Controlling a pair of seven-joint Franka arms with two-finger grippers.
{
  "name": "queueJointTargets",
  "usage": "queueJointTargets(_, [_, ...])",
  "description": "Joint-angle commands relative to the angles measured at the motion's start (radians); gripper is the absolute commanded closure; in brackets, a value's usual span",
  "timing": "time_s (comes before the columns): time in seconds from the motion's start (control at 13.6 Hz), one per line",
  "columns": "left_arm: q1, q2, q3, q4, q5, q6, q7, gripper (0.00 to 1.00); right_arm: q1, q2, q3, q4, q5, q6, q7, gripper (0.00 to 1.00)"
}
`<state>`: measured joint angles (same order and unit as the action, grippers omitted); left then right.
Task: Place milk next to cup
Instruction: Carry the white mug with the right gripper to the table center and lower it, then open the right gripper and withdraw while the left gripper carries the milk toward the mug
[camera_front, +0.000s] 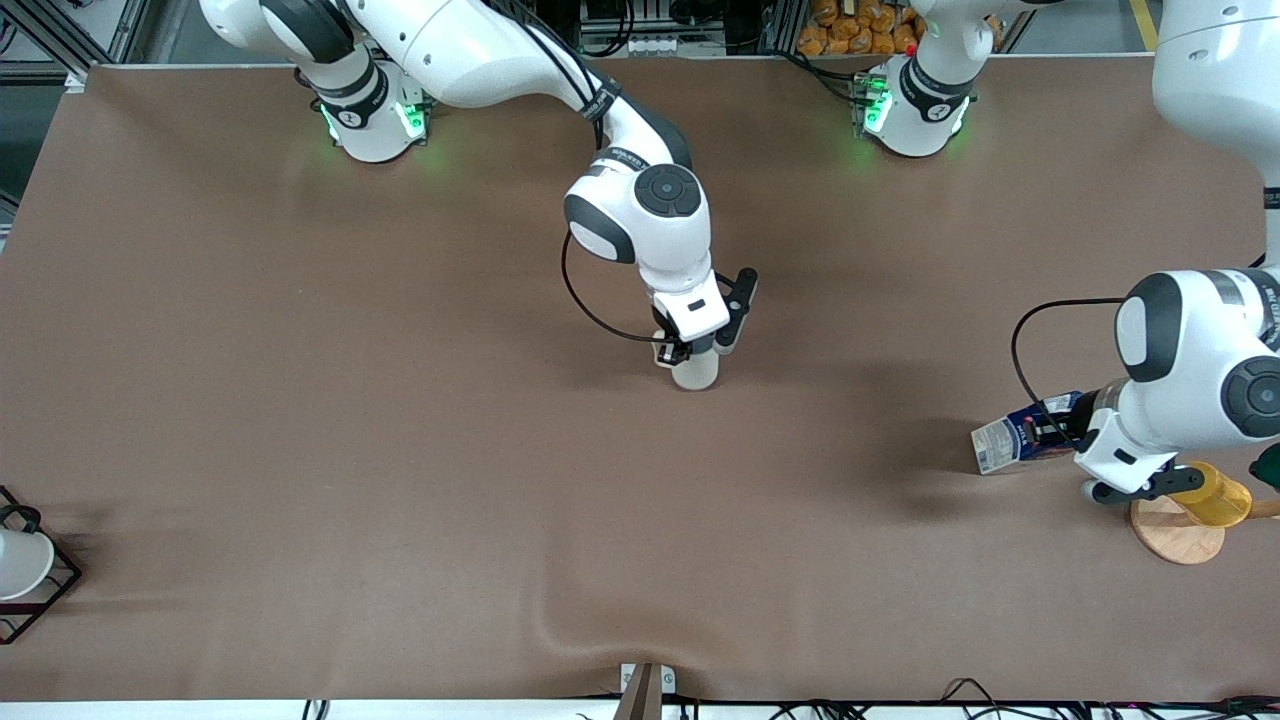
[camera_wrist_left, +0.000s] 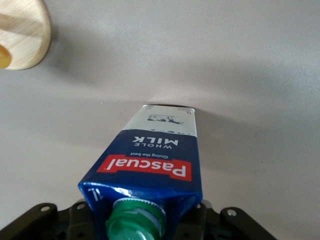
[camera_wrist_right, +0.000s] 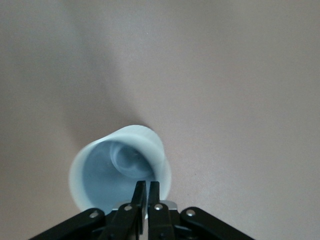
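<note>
The cup (camera_front: 697, 376), an off-white mug, stands upright in the middle of the table. My right gripper (camera_front: 685, 352) is down on its rim. In the right wrist view the cup (camera_wrist_right: 100, 175) shows its grey inside, and the right gripper (camera_wrist_right: 148, 186) has only a thin slit between its fingers. The handle is hidden under them. The milk (camera_front: 1005, 442), a dark blue carton, is upright toward the left arm's end, nearer to the front camera than the cup. My left gripper (camera_front: 1050, 430) is shut on its top. The left wrist view shows the milk (camera_wrist_left: 150, 150) with its green cap between the left gripper's (camera_wrist_left: 140, 225) jaws.
A yellow cup (camera_front: 1218, 495) lies on a wooden disc (camera_front: 1175, 535) just beside the milk, under the left arm's wrist. A white cup (camera_front: 20, 565) sits in a black wire rack (camera_front: 55, 585) at the right arm's end, near the front edge.
</note>
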<state>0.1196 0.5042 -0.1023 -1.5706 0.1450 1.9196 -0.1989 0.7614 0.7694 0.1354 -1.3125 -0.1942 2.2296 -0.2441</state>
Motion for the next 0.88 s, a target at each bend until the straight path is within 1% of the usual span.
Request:
queueJointTargets(0.0, [-0.003,-0.055,-0.007,-0.003,-0.005,-0.062,-0.010,0.49,0.004,-0.019,-0.007,0.024,-0.008,-0.073,0.022,0.00])
queueJointTargets(0.22, [0.006,-0.084,-0.005,0.018,-0.079,-0.100,-0.010,0.49,-0.016,-0.051,-0.007,0.026,-0.001,-0.137,0.020,0.00])
queueJointTargets(0.37, [0.000,-0.099,-0.005,0.047,-0.100,-0.148,-0.011,0.49,-0.045,-0.096,-0.004,0.026,0.006,-0.186,0.019,0.00])
queueJointTargets(0.52, [-0.003,-0.104,-0.007,0.070,-0.113,-0.185,-0.013,0.49,-0.094,-0.149,-0.002,0.021,0.031,-0.260,0.012,0.00])
queueJointTargets(0.59, [-0.003,-0.110,-0.020,0.075,-0.126,-0.186,-0.014,0.49,-0.121,-0.177,-0.002,0.018,0.050,-0.301,0.012,0.00])
queueJointTargets(0.74, [-0.003,-0.128,-0.049,0.073,-0.128,-0.197,-0.062,0.49,-0.207,-0.235,-0.002,0.010,0.131,-0.382,0.014,0.00])
queueJointTargets(0.81, [-0.003,-0.136,-0.081,0.073,-0.128,-0.211,-0.097,0.49,-0.265,-0.260,-0.002,0.010,0.171,-0.415,0.014,0.00])
